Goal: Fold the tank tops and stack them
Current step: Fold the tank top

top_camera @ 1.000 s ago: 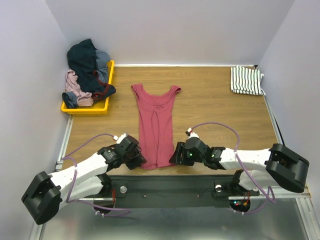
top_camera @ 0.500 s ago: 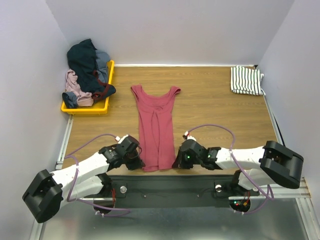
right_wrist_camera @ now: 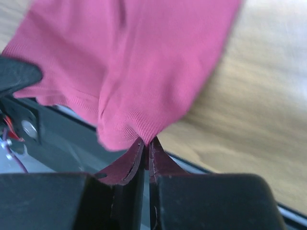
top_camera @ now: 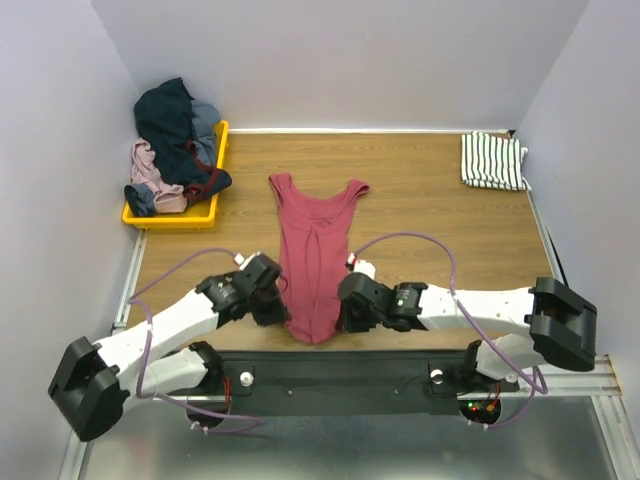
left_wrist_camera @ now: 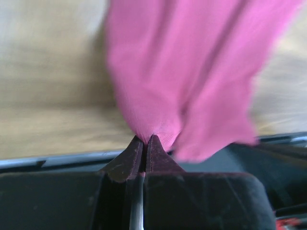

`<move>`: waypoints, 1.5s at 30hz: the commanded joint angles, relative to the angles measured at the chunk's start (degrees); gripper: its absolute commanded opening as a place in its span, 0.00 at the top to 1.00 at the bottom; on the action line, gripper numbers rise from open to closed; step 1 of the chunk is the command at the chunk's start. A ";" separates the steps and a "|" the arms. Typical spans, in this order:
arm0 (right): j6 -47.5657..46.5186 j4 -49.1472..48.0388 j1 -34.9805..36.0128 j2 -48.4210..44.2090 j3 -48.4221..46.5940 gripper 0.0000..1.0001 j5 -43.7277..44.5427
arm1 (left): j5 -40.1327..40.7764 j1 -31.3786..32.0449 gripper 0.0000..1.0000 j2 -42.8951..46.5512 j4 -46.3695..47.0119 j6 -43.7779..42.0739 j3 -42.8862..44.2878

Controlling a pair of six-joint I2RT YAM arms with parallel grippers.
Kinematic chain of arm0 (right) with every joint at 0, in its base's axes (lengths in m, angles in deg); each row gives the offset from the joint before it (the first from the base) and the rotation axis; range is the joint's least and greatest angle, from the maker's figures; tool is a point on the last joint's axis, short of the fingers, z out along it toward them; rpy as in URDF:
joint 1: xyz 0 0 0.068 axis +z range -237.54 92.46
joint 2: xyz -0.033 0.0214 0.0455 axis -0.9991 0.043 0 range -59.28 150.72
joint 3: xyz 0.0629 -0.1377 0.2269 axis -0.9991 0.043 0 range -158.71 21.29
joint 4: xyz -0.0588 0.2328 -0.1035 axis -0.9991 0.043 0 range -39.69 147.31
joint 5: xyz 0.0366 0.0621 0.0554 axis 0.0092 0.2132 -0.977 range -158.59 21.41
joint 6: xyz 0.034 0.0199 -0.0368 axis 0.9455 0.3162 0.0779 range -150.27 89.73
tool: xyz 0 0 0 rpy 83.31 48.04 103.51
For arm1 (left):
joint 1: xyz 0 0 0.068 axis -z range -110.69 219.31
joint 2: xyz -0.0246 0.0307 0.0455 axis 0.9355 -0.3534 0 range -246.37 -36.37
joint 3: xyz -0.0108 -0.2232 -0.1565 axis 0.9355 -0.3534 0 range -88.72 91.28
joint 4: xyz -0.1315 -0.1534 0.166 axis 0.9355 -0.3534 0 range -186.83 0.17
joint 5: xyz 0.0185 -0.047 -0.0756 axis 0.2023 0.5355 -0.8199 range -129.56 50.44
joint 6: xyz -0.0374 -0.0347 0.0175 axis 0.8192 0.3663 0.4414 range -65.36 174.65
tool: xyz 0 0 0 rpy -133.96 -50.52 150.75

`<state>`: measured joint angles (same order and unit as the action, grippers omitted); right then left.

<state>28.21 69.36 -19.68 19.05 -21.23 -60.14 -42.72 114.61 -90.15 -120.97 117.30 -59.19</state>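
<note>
Dark red tank top [top_camera: 315, 250] on wooden table [top_camera: 430, 220], hem clamped in left jaws and right jaws.

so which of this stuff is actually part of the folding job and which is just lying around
In the job:
dark red cloth tank top, its near hem pinched by the left tool and right tool
white tank top with thin dark stripes, folded at the far right

Lying about:
yellow plastic tray
heap of mixed clothes in it
</note>
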 commanded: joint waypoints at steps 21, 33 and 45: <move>-18.84 0.20 -20.65 21.77 -26.99 0.90 6.76 | -2.03 -20.60 1.00 -26.37 17.95 -14.05 24.86; -21.48 -0.94 -26.63 27.93 -34.64 0.90 4.91 | -3.87 -24.91 1.00 -38.23 20.15 -15.37 35.58; -22.53 -1.38 -31.99 35.49 -42.37 0.91 2.89 | -5.37 -27.72 1.00 -48.34 22.43 -15.37 44.46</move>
<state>6.75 69.82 -50.39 53.60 -60.01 -56.87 -47.37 87.85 -137.90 -100.79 102.92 -18.40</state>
